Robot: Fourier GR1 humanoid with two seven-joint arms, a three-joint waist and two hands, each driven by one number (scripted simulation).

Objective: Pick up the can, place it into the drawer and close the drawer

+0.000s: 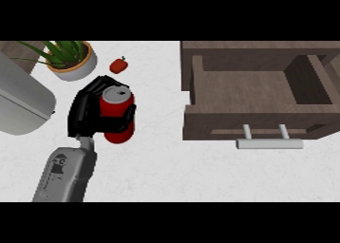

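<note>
Your can (118, 111) was red with a silver top, upright; left hand (85, 111) fingers curled round it, gripping.

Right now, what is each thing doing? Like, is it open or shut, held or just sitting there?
Can: upright, held in the left hand, not yet in the drawer.
Left hand: fingers curled round the can.
Right hand: not in view.
Drawer: pulled open, nothing seen inside.
Drawer handle: untouched.
Potted plant: upright on the counter.
Small red fruit: lying on the counter beside the plant.
</note>
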